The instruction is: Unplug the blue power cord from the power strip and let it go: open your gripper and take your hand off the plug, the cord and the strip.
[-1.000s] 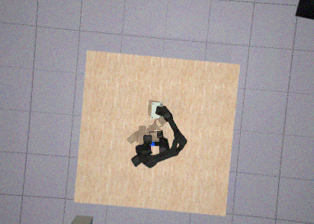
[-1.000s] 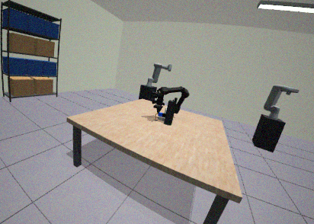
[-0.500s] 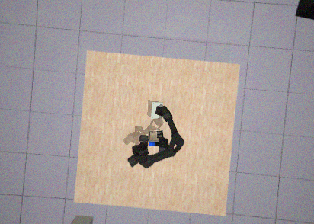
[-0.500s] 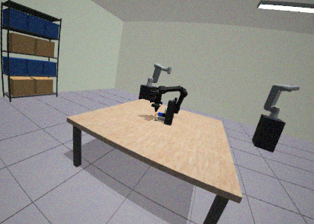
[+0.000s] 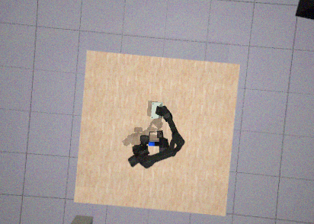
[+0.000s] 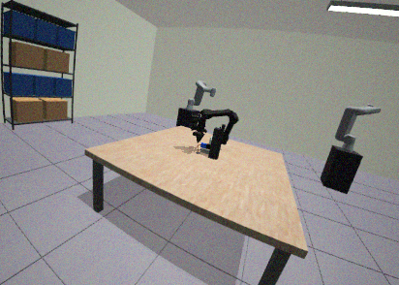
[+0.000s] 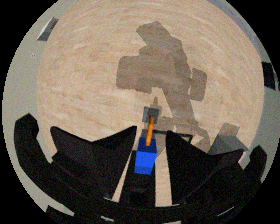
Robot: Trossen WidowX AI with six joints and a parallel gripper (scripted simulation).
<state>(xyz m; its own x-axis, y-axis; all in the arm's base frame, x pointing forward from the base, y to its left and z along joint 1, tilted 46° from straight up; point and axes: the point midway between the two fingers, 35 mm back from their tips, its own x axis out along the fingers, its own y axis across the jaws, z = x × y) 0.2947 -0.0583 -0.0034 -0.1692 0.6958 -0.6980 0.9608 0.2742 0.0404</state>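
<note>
A single black WidowX arm folds low over the middle of a light wooden table (image 5: 114, 163), its gripper (image 7: 145, 171) pointed down at the tabletop. Seen from the wrist camera, the two dark fingers stand partly open, and the blue plug (image 7: 145, 161) sits in the gap between them; whether the pads press on it or merely flank it cannot be told from these views. An orange cord (image 7: 150, 130) sticks out of the plug's far end, just ahead of the fingertips, and points toward a small dark fitting (image 7: 153, 111) on the wood directly beyond it; the cord's tip appears to meet that fitting, though the picture is too coarse to say whether it is attached. The arm's blocky shadow (image 7: 164, 78) spreads across the wood farther ahead of the gripper.

From overhead, the blue plug (image 5: 152, 144) shows as a small bright patch tucked against the wrist, with the pale base plate (image 5: 155, 110) of the arm lying well behind the gripper. From the exterior view, the gripper (image 6: 199, 143) hangs just above the table surface, the blue plug (image 6: 204, 145) right beside it.
</note>
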